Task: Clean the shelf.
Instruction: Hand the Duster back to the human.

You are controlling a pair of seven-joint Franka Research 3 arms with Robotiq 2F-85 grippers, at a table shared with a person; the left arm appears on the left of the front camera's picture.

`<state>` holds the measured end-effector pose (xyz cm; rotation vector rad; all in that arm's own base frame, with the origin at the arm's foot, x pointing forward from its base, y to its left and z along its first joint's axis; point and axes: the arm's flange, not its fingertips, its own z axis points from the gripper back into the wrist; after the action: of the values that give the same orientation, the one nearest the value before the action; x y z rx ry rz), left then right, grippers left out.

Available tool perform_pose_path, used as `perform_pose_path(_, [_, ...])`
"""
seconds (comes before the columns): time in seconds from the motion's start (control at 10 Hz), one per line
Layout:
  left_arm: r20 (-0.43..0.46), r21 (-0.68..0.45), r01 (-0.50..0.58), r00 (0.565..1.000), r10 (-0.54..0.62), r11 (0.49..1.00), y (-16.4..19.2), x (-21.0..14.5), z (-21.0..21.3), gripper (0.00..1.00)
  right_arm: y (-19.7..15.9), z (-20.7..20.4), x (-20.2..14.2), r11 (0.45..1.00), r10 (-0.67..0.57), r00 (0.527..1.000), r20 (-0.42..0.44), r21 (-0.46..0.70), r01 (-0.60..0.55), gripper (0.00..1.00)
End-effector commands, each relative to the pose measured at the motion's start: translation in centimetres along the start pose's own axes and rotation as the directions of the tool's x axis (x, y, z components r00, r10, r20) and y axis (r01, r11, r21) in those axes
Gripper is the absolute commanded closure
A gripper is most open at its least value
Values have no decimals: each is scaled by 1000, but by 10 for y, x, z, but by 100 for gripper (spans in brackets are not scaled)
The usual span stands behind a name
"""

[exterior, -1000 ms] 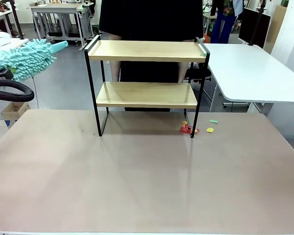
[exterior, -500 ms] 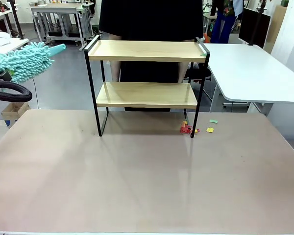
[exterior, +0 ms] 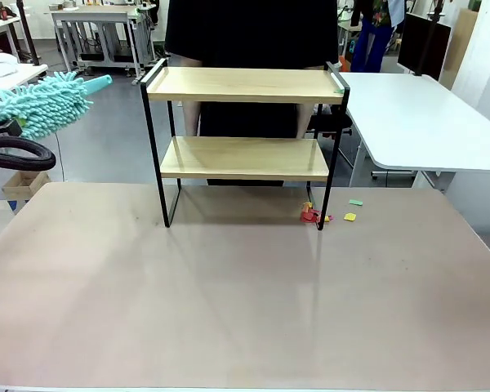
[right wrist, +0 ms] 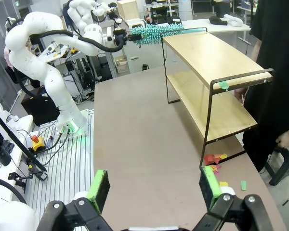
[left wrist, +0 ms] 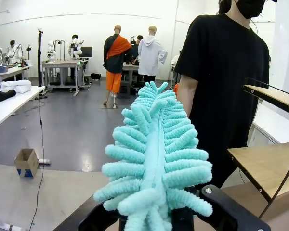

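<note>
The shelf (exterior: pixel 245 122) stands at the far middle of the tan table (exterior: pixel 229 310), both wooden boards bare. My left gripper (left wrist: pixel 156 220) is shut on the head end of a teal fluffy duster (left wrist: pixel 154 159), held in the air left of the shelf and level with its top board. In the front view the duster (exterior: pixel 41 102) points right, a gap away from the frame. The right wrist view shows the shelf (right wrist: pixel 207 62), the duster (right wrist: pixel 156 32) near its far end, and my right gripper (right wrist: pixel 154 187) open and empty above the table.
Small coloured scraps (exterior: pixel 314 216) lie on the table by the shelf's front right leg, also seen as scraps (right wrist: pixel 213 159). A person in black (exterior: pixel 245 33) stands right behind the shelf. A white table (exterior: pixel 416 114) is at the far right.
The duster has slid slightly left and down, its tip dropping a little; over the last half second it has barely moved. The shelf and scraps are unchanged.
</note>
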<state>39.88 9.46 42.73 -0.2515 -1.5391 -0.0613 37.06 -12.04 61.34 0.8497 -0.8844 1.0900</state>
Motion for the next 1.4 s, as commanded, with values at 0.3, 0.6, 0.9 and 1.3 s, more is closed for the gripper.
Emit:
perform_pose_path(0.3, [8, 2, 10, 1000, -10, 1000, 2, 2, 0, 83, 0, 1, 1, 1000, 10, 1000, -3, -6, -10, 0])
perform_pose_path(0.6, [8, 2, 10, 1000, -10, 1000, 2, 2, 0, 83, 0, 1, 1, 1000, 10, 1000, -3, -6, -10, 0])
perform_pose_path(0.9, [8, 2, 10, 1000, -10, 1000, 2, 2, 0, 83, 0, 1, 1, 1000, 10, 1000, -3, -6, -10, 0])
perform_pose_path(1.3, [8, 2, 10, 1000, -10, 1000, 2, 2, 0, 83, 0, 1, 1, 1000, 10, 1000, -3, -6, -10, 0])
